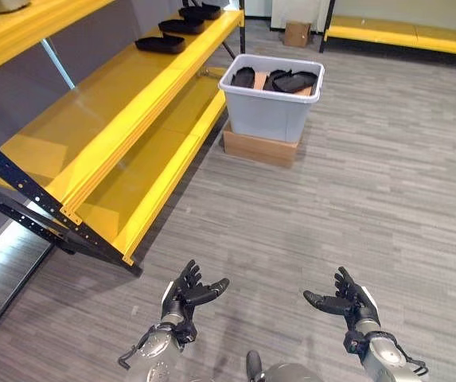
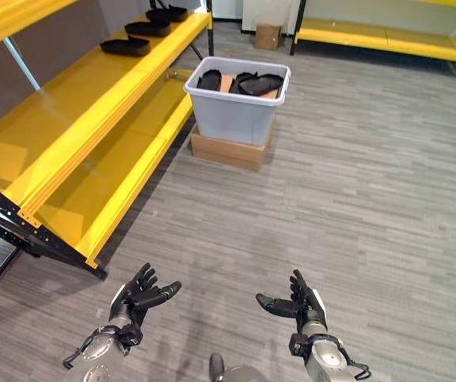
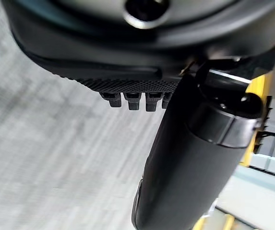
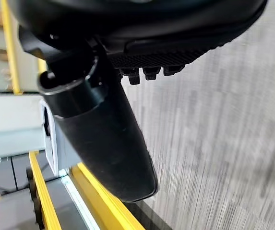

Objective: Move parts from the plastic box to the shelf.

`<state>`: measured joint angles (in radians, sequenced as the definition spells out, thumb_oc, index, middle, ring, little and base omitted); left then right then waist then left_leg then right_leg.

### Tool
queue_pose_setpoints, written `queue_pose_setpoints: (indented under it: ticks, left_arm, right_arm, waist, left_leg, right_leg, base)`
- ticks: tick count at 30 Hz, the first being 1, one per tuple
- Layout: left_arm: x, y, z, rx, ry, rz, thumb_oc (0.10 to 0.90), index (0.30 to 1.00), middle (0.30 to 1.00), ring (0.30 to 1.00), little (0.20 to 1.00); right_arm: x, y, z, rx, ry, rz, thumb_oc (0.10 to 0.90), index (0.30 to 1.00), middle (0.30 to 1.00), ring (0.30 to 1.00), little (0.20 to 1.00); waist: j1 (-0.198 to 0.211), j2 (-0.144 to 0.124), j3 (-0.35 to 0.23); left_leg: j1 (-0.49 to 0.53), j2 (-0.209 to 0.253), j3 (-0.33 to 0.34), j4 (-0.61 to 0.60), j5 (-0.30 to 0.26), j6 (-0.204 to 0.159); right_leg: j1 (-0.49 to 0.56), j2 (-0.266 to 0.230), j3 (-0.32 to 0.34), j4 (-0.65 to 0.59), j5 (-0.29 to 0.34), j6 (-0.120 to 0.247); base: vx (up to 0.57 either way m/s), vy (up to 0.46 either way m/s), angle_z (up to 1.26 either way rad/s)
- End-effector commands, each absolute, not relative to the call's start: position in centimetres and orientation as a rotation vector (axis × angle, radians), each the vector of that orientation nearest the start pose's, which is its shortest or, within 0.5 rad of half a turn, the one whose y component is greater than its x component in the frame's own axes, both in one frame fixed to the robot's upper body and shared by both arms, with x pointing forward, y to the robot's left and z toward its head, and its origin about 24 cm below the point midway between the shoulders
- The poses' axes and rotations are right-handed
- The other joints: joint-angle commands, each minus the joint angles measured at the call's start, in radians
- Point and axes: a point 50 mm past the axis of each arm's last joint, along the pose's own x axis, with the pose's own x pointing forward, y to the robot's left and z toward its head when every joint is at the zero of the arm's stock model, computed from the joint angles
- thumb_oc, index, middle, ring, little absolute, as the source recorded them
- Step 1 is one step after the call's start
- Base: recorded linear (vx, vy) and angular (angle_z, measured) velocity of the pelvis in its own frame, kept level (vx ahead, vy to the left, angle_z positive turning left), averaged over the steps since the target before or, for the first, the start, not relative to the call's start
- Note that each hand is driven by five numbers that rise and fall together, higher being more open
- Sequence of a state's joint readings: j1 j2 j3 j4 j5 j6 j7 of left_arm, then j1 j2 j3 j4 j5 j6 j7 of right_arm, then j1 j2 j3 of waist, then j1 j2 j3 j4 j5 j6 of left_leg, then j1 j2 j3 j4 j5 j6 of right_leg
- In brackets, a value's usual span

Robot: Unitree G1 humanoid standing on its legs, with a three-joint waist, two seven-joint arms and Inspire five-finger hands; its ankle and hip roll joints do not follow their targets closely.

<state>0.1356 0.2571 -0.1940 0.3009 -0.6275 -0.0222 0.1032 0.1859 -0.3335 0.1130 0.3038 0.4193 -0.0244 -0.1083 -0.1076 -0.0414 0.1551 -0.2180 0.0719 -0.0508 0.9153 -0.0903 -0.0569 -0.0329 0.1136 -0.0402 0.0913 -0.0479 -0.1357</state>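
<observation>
Parts, dark and heaped, lie in the grey box, which stands on a flat cardboard base on the wood-look floor, just beside the end of the yellow shelf. Three more dark pieces, seemingly trays, sit in a row on the shelf's middle level. Both hands hover high over the floor, well apart from the box: the left hand and the right hand face each other with fingers relaxed and spread, holding nothing.
</observation>
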Motion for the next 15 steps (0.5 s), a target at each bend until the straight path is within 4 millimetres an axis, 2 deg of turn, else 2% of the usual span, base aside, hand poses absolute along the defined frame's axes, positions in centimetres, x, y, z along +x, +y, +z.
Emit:
queue_pose_setpoints:
  ticks: [1, 2, 4, 5, 6, 7, 8, 10, 12, 13, 15]
  left_arm:
    - [21.4, 18.7, -2.5, -0.383, 0.291, 0.115, 0.9, 1.0, 1.0, 1.0, 1.0]
    - [21.2, 18.9, -2.7, -0.371, 0.294, 0.118, 0.9, 1.0, 1.0, 1.0, 1.0]
    - [20.8, 19.0, -3.1, -0.359, 0.314, 0.121, 0.9, 1.0, 1.0, 1.0, 1.0]
    - [20.8, 19.0, -3.1, -0.359, 0.313, 0.121, 0.9, 1.0, 1.0, 1.0, 1.0]
    - [20.6, 19.0, -3.3, -0.342, 0.321, 0.117, 0.9, 1.0, 1.0, 1.0, 1.0]
    - [20.6, 19.0, -3.3, -0.342, 0.321, 0.117, 0.9, 1.0, 1.0, 1.0, 1.0]
    - [20.5, 19.0, -3.4, -0.33, 0.324, 0.119, 0.9, 1.0, 1.0, 1.0, 1.0]
    - [20.4, 19.1, -3.4, -0.333, 0.328, 0.128, 0.9, 1.0, 1.0, 1.0, 1.0]
    - [20.2, 19.3, -3.4, -0.359, 0.322, 0.15, 0.9, 1.0, 1.0, 1.0, 1.0]
    - [20.2, 19.3, -3.3, -0.359, 0.32, 0.152, 0.9, 1.0, 1.0, 1.0, 1.0]
    - [20.2, 19.3, -3.2, -0.359, 0.317, 0.152, 0.9, 1.0, 1.0, 1.0, 1.0]
  right_arm:
    - [19.6, -23.9, -2.6, -0.034, 0.326, -0.183, 0.9, 1.0, 1.0, 1.0, 1.0]
    - [19.4, -24.0, -2.8, -0.034, 0.334, -0.183, 0.9, 1.0, 1.0, 1.0, 1.0]
    - [19.0, -23.9, -3.4, -0.045, 0.364, -0.179, 0.9, 1.0, 1.0, 1.0, 1.0]
    - [19.0, -23.9, -3.4, -0.045, 0.364, -0.179, 0.9, 1.0, 1.0, 1.0, 1.0]
    - [18.5, -23.8, -3.8, -0.043, 0.383, -0.174, 0.9, 1.0, 1.0, 1.0, 1.0]
    - [18.5, -23.7, -3.8, -0.043, 0.383, -0.174, 0.9, 1.0, 1.0, 1.0, 1.0]
    - [18.3, -23.7, -4.1, -0.057, 0.398, -0.164, 0.9, 1.0, 1.0, 1.0, 1.0]
    - [18.2, -23.5, -4.3, -0.055, 0.413, -0.156, 0.9, 1.0, 1.0, 1.0, 1.0]
    - [18.2, -22.8, -4.4, -0.053, 0.418, -0.122, 0.9, 1.0, 1.0, 1.0, 1.0]
    - [18.2, -22.6, -4.4, -0.052, 0.418, -0.115, 0.9, 1.0, 1.0, 1.0, 1.0]
    - [18.4, -22.4, -4.3, -0.049, 0.413, -0.107, 0.9, 1.0, 1.0, 1.0, 1.0]
  waist:
    - [0.036, -0.002, 0.051]
    - [0.044, -0.006, 0.051]
    - [0.057, 0.005, 0.049]
    - [0.057, 0.004, 0.049]
    - [0.07, 0.028, 0.041]
    - [0.07, 0.028, 0.042]
    - [0.075, 0.044, 0.03]
    - [0.079, 0.054, 0.018]
    - [0.09, 0.051, -0.007]
    - [0.097, 0.05, -0.02]
    - [0.103, 0.041, -0.033]
  left_leg:
    - [-0.006, -0.013, 0.111, -0.278, 0.118, 0.043]
    - [-0.027, -0.009, 0.126, -0.366, 0.12, 0.04]
    - [-0.017, -0.005, 0.127, -0.665, 0.147, 0.033]
    - [-0.014, -0.007, 0.128, -0.673, 0.153, 0.033]
    - [-0.002, -0.014, 0.103, -0.923, 0.225, 0.014]
    - [0.0, -0.014, 0.103, -0.924, 0.226, 0.014]
    - [-0.056, -0.032, 0.088, -1.003, 0.231, -0.007]
    - [-0.067, -0.031, 0.136, -1.003, 0.253, -0.015]
    - [-0.027, -0.033, 0.135, -1.003, 0.295, -0.001]
    - [-0.032, -0.029, 0.126, -1.003, 0.325, -0.009]
    - [-0.024, -0.036, 0.122, -1.003, 0.328, 0.001]
  right_leg:
    - [0.066, -0.072, 0.056, -0.092, 0.008, 0.133]
    - [0.091, -0.075, 0.065, -0.099, 0.0, 0.138]
    - [0.137, -0.068, 0.08, -0.104, -0.032, 0.152]
    - [0.136, -0.069, 0.08, -0.104, -0.031, 0.152]
    - [0.187, -0.052, 0.091, -0.113, -0.062, 0.16]
    - [0.188, -0.053, 0.091, -0.113, -0.062, 0.16]
    - [0.231, -0.04, 0.112, -0.118, -0.089, 0.161]
    - [0.292, -0.038, 0.143, -0.12, -0.123, 0.161]
    - [0.333, -0.064, 0.165, -0.104, -0.157, 0.173]
    - [0.33, -0.078, 0.162, -0.09, -0.163, 0.176]
    - [0.333, -0.095, 0.171, -0.069, -0.174, 0.182]
  base:
    - [0.3, -0.012, -0.43]
    - [0.39, 0.015, -0.52]
    - [0.37, 0.048, -0.48]
    - [0.47, 0.072, -0.3]
    - [0.32, 0.045, -0.17]
    - [0.64, 0.084, -0.17]
    - [0.49, 0.069, -0.14]
    - [0.62, 0.129, -0.42]
    - [0.59, 0.188, -0.58]
    - [0.55, 0.186, -0.76]
    - [0.38, 0.134, -0.6]
